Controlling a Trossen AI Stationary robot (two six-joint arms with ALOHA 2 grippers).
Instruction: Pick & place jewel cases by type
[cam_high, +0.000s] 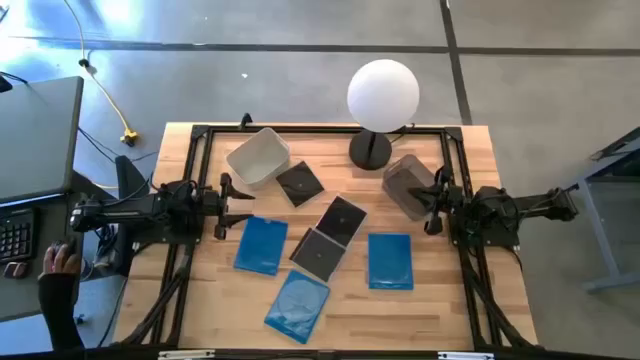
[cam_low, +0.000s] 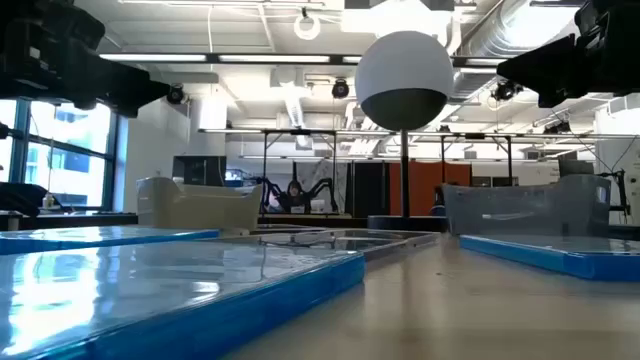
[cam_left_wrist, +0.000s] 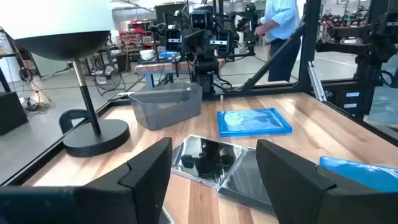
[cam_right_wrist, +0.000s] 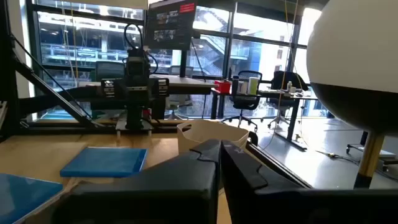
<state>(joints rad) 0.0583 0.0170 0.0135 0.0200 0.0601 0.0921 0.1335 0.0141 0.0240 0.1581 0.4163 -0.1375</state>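
Sort not yet begun; all six cases lie loose mid-table between both parked arms.

Left gripper (cam_high: 222, 207), fingers spread, sits just beside the nearest blue case (cam_high: 261, 245); best lowered flat and square over its edge. Right gripper (cam_high: 432, 210) looks closed, probably, well apart from the black cases (cam_high: 330, 236).

On the wooden bench (cam_high: 440, 300) we see a lamp with a white round globe (cam_high: 383, 93) on a black base (cam_high: 370, 150). A pale bin (cam_high: 258, 157) stands near the rear left, a grey bin (cam_high: 409, 185) near the rear right. A person's hand (cam_high: 62, 262) rests by a keyboard (cam_high: 15, 232) on the side desk.
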